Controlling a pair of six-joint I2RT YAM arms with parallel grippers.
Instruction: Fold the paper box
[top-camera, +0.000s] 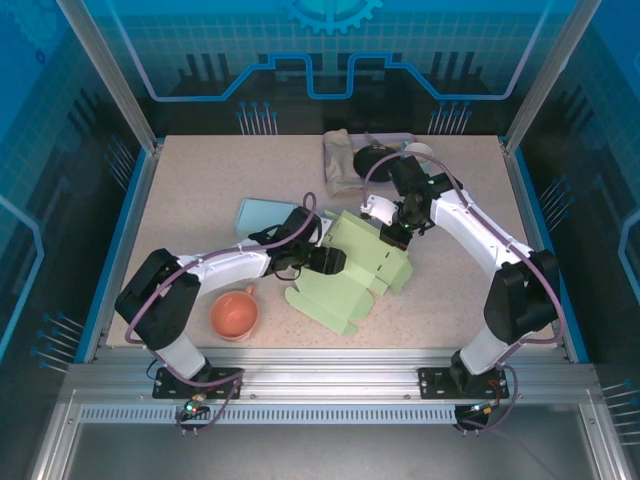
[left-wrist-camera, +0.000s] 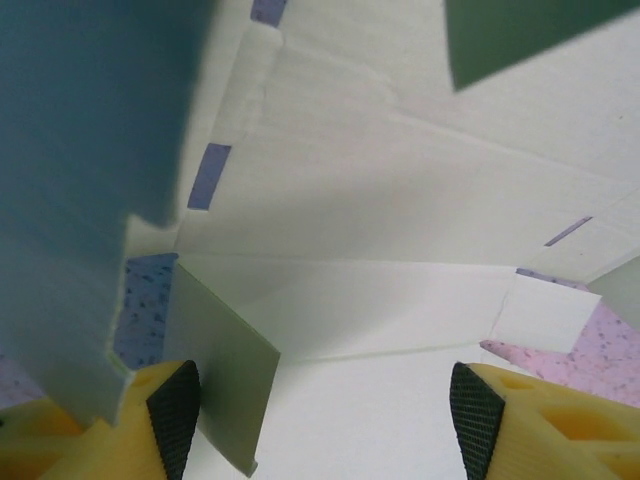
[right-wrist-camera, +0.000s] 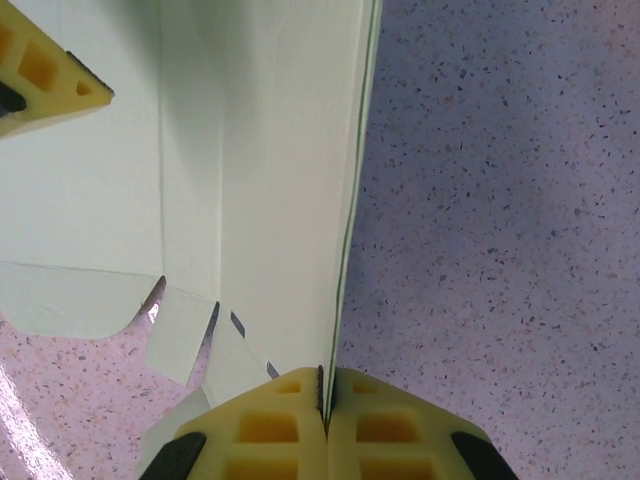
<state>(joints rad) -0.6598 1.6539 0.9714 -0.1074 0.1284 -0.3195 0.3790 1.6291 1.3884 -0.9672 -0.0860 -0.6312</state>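
You have the pale green paper box (top-camera: 345, 300) lying partly folded in the middle of the speckled beige table (top-camera: 200, 190), between your two arms. Your right gripper (top-camera: 396, 237) sits at the box's far right side. In the right wrist view its yellow fingers (right-wrist-camera: 270, 425) are pressed together on the thin edge of an upright panel of the box (right-wrist-camera: 260, 150), with bare table (right-wrist-camera: 500, 200) just to the right of that panel.

Your left gripper (top-camera: 330, 262) reaches in from the left over the box's middle. In the left wrist view its jaws stand wide apart. One black pad (left-wrist-camera: 175, 415) is just beside a raised flap of the box (left-wrist-camera: 400, 200), and the other pad is clear of the paper.

An orange ceramic cup (top-camera: 234, 314) stands near the left arm. A flat light-blue sheet (top-camera: 262, 213) lies beyond the left arm, and a crumpled beige cloth (top-camera: 340, 160) is at the far edge.
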